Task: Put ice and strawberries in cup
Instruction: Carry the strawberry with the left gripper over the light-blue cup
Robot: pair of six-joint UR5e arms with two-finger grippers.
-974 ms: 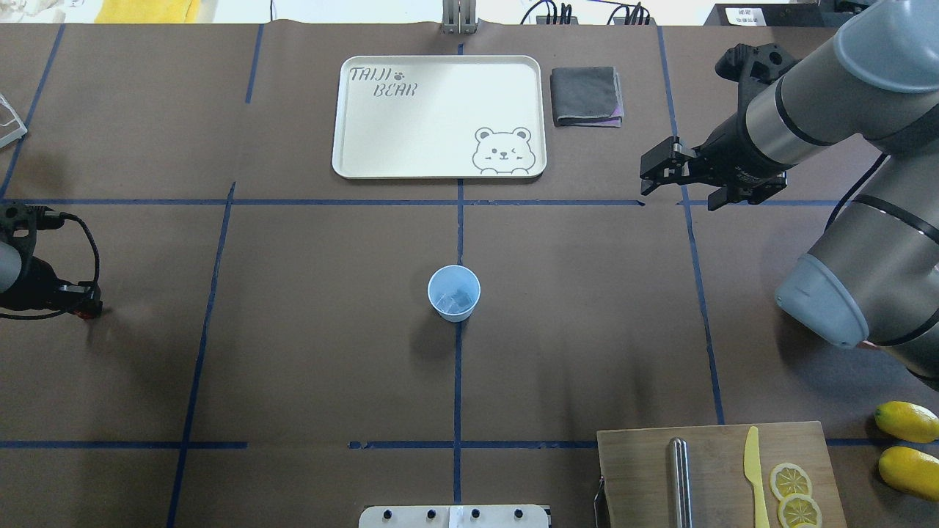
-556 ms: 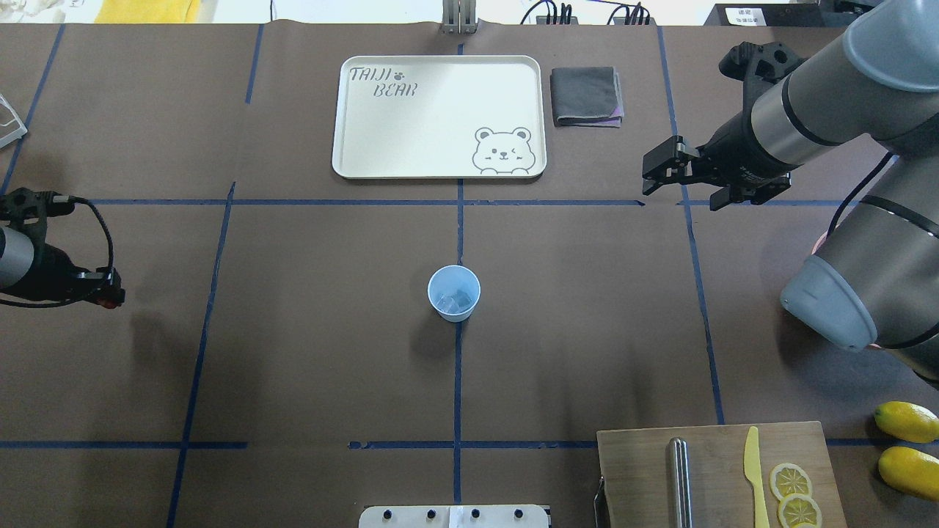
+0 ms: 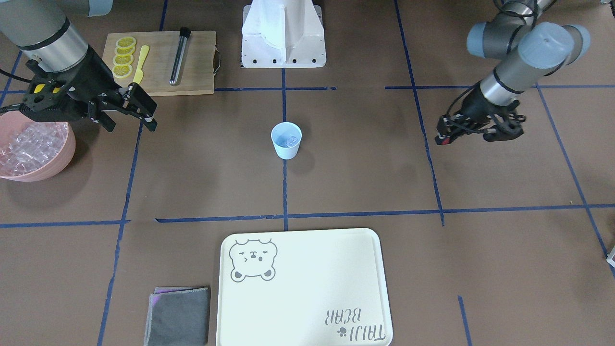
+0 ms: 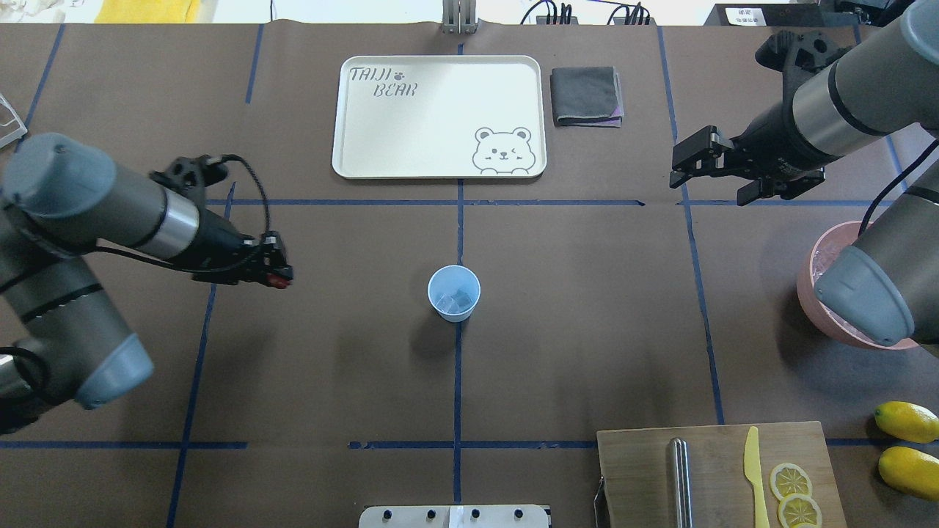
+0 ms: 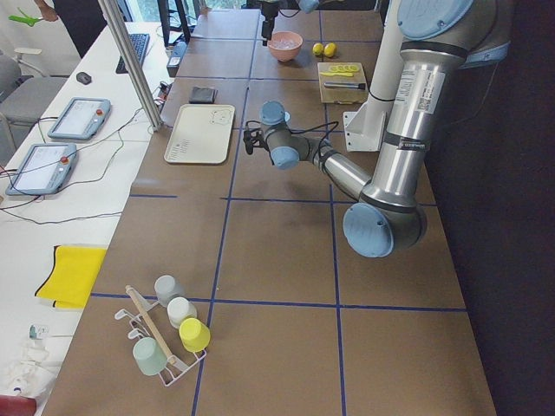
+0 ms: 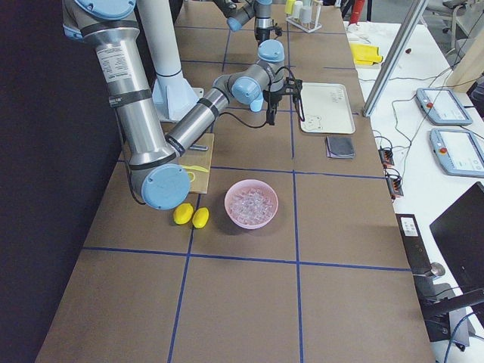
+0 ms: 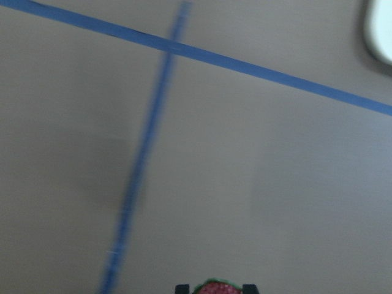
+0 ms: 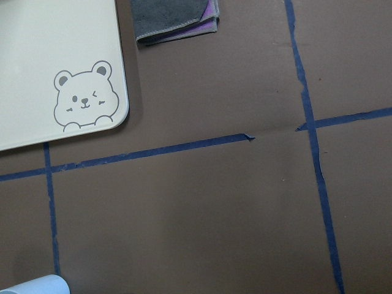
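Note:
The light blue cup (image 4: 454, 292) (image 3: 286, 140) stands at the table's middle with a few ice cubes (image 4: 453, 300) inside. My left gripper (image 4: 275, 277) (image 3: 441, 139) hovers to the cup's left, shut on a small red strawberry (image 7: 213, 288) (image 4: 279, 279) that pokes out between its fingertips. My right gripper (image 4: 700, 176) (image 3: 146, 114) hangs open and empty far to the cup's right, beside the pink bowl (image 3: 62, 158) (image 6: 234, 215) heaped with more ice (image 3: 24, 144) (image 6: 252, 202). The cup's rim (image 8: 37, 286) shows at the bottom left of the right wrist view.
A cream bear tray (image 4: 352, 165) and a folded grey cloth (image 4: 585, 95) lie beyond the cup. A wooden board (image 4: 638, 469) with a metal rod, yellow knife and lemon slices sits front right, two lemons (image 4: 907, 422) beside it. A cup rack (image 5: 165, 334) stands far left.
My left arm has swung in from the left edge toward the cup, carrying the strawberry. My right arm has drawn back to the right, uncovering the pink bowl.

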